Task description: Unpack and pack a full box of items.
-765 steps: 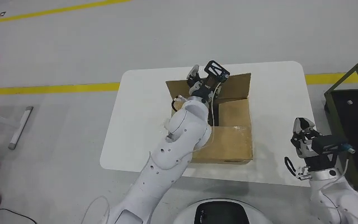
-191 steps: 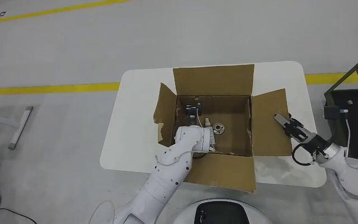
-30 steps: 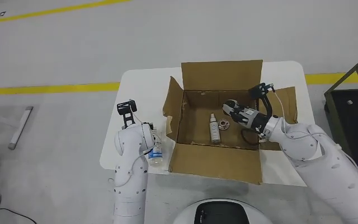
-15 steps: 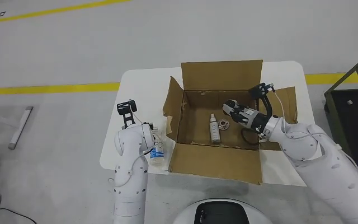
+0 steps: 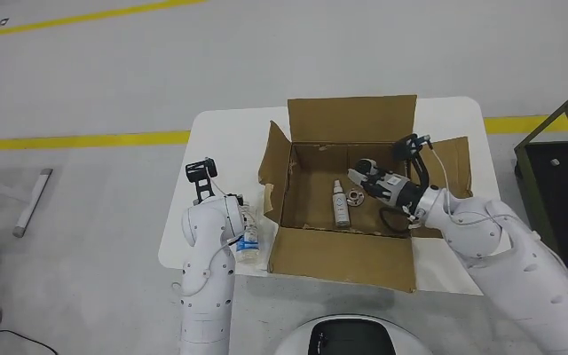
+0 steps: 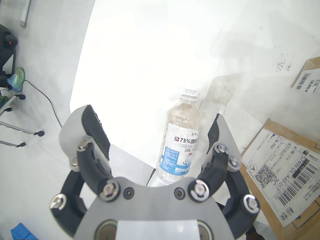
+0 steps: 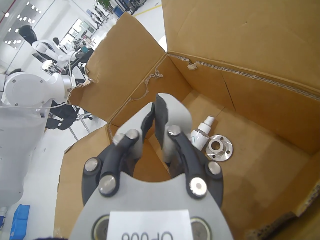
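Cardboard box (image 5: 343, 256) unmoved on worktop (image 5: 222, 142) over the last second, flaps spread, with right jaws inside it and edged slightly nearer the contents than half a second back. Clear bottle (image 6: 180, 136) now outside the box, lying on the worktop just beyond the left jaws, which six seconds ago were down in the box and now hang spread wide, gripping nothing; one item unpacked, by the look of it. Spray bottle (image 7: 200, 136) and metal flange (image 7: 219, 148) side by side just ahead of the right jaws, pinched together and empty, so likely next out after reopening.
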Controlling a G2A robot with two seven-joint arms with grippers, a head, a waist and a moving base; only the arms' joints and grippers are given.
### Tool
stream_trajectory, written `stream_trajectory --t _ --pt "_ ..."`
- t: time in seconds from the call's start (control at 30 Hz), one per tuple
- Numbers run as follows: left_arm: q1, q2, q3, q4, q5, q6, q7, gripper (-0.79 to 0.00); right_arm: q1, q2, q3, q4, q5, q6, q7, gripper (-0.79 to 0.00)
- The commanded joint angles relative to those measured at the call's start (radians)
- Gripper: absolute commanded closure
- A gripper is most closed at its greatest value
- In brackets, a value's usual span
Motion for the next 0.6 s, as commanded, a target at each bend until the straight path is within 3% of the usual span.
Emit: stream_trajectory --t 0.0,0.4,0.57 --pt "0.000 0.000 0.000 0.000 0.000 0.000 0.000 -0.785 0.007 -0.001 -0.011 -0.014 -0.028 0.037 0.020 -0.785" --pt "0.000 0.000 0.000 0.000 0.000 0.000 0.000 -0.785 0.184 -0.028 -0.159 0.008 -0.268 0.320 0.259 -0.785" --pt "0.000 0.000 0.000 0.000 0.000 0.000 0.000 -0.785 0.219 -0.038 -0.202 0.021 -0.306 0.355 0.296 -0.785"
